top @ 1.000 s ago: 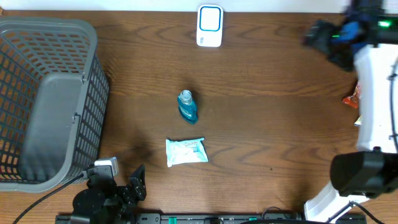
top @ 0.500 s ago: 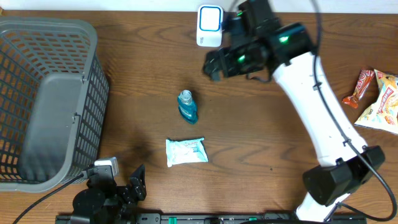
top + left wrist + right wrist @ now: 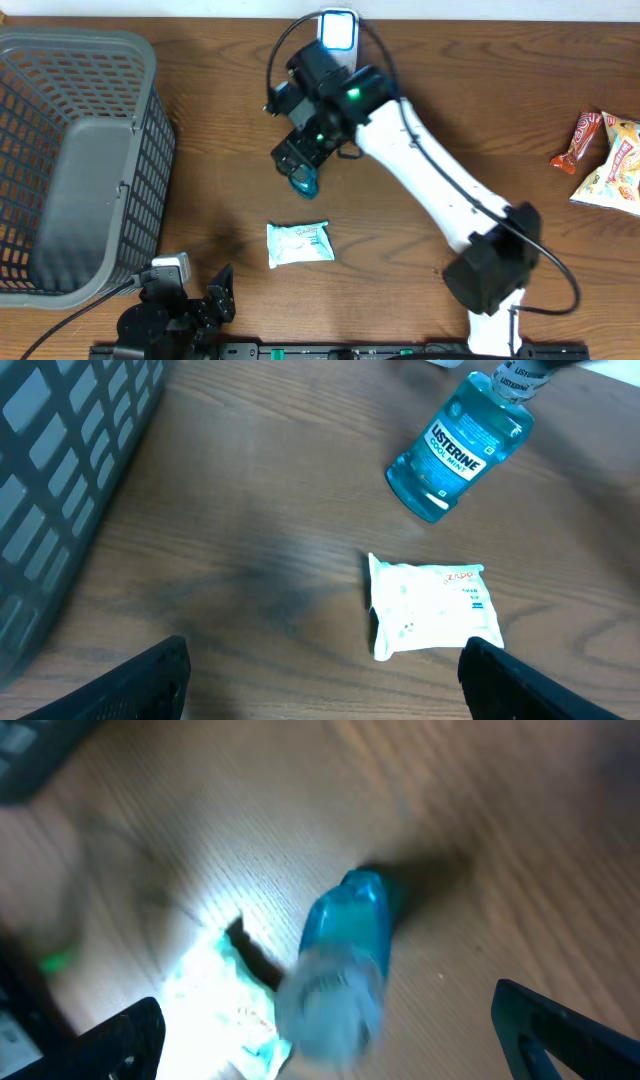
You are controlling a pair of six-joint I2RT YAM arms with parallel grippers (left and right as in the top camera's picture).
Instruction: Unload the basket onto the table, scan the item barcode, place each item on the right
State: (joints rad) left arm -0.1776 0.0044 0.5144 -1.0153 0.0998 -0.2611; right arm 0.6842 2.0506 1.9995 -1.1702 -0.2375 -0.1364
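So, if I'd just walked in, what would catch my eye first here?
Most likely the long white right arm, which stretches from the near right edge to mid-table with its jaws open over a blue mouthwash bottle. Next comes the big grey mesh basket on the left, then a white wipes packet lying apart from the bottle, nearer the robot.

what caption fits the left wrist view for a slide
Blue Listerine bottle and white packet on wooden table beside grey basket

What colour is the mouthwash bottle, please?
Teal blue; the mouthwash bottle shows best in the left wrist view.
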